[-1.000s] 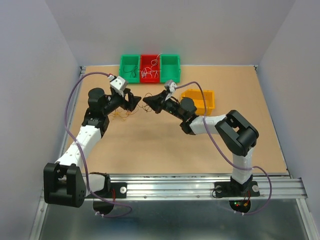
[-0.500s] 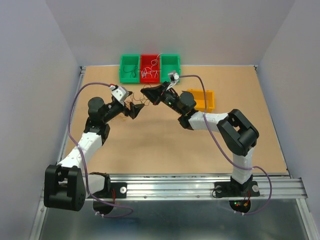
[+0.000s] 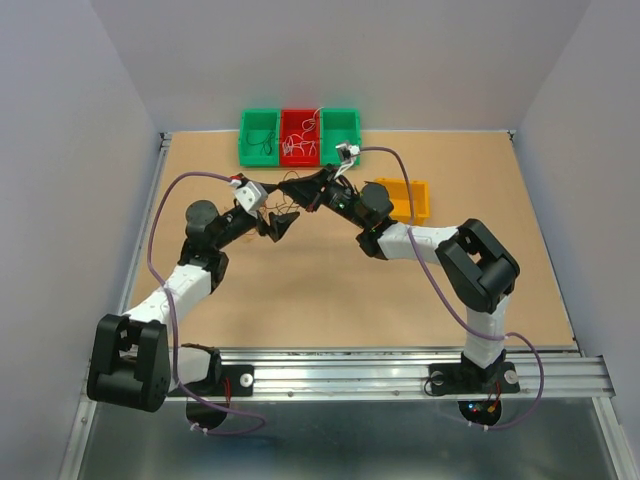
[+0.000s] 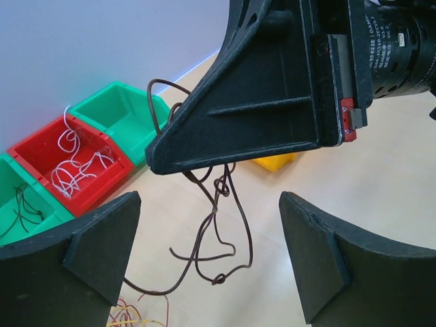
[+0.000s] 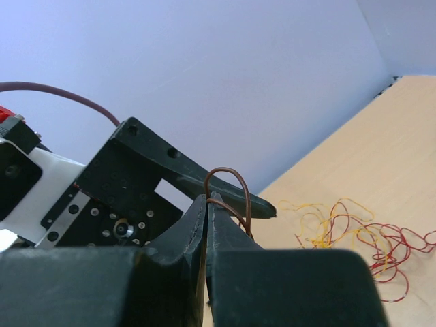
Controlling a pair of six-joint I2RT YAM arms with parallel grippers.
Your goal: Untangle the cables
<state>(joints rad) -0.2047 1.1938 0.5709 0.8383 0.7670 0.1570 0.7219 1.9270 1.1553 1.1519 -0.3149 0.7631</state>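
Note:
My right gripper [image 3: 291, 183] is shut on a dark brown wire [image 4: 219, 225] and holds it in the air; its knotted loops hang below the jaws, in front of my left gripper. In the right wrist view the wire [image 5: 232, 182] loops out over the closed fingertips [image 5: 206, 201]. My left gripper [image 3: 281, 222] is open and empty, its fingers [image 4: 75, 262] on either side of the hanging wire without touching it. A loose bundle of red and yellow-orange wires [image 5: 354, 231] lies on the table, partly visible at the lower left of the left wrist view [image 4: 129, 315].
Three bins stand at the back edge: a green one [image 3: 260, 135] with dark wires, a red one [image 3: 299, 138] with white wires, and another green one [image 3: 341, 128]. An orange bin [image 3: 400, 198] sits behind my right forearm.
My right gripper rose, lifting the brown wire higher. My left gripper moved right and nearer, under the hanging wire.

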